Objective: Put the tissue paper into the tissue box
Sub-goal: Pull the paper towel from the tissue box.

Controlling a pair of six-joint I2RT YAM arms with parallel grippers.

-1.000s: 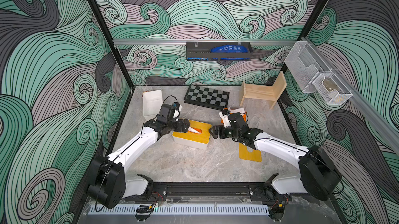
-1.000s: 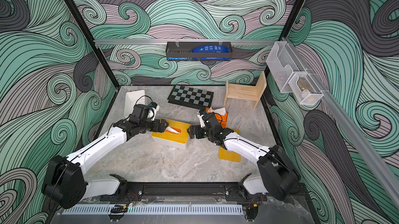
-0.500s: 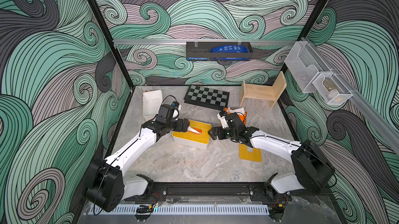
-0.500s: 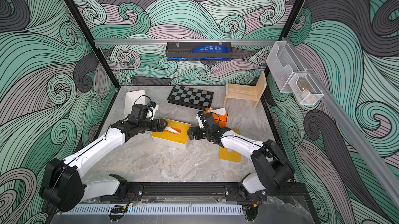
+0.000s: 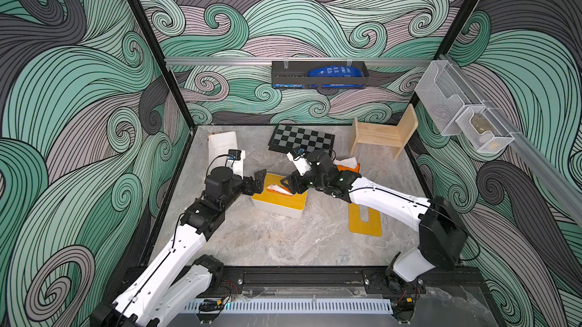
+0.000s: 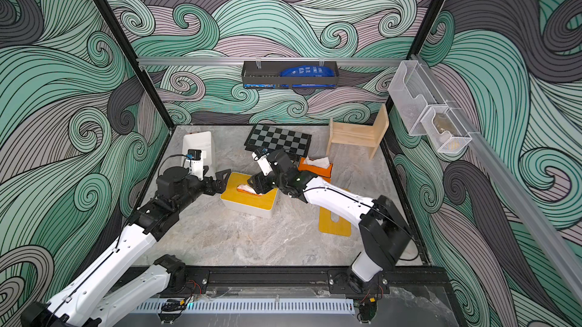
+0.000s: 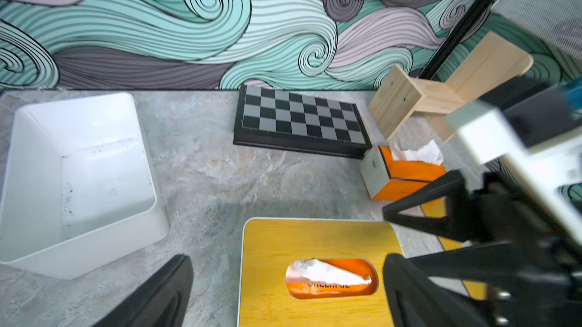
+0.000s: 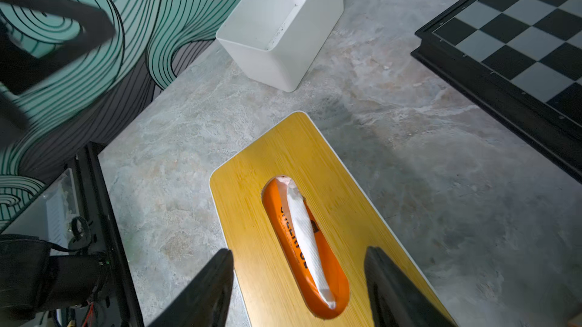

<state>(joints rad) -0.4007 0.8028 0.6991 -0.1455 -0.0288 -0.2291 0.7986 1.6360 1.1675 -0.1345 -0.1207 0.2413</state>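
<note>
Since moving right gripper (image 8: 298, 250) over tissue box (image 8: 252, 215), jaws narrower but still apart astride tissue paper (image 8: 302, 224), left gripper (image 5: 259, 182) wide open alongside, looks nearly done: pinch next.

The tissue box (image 5: 274, 201) is sitting just right of the left gripper (image 5: 259, 182) and under the right gripper (image 5: 291, 185), with the tissue paper (image 8: 304, 231) lying in its lid slot below that gripper. A bin (image 5: 222, 145) is standing beyond the left gripper. A chessboard (image 5: 302, 139) and a tissue pack (image 5: 348, 169) are lying beyond the right gripper, and a loose lid (image 5: 365, 224) is lying partly under its arm.
</note>
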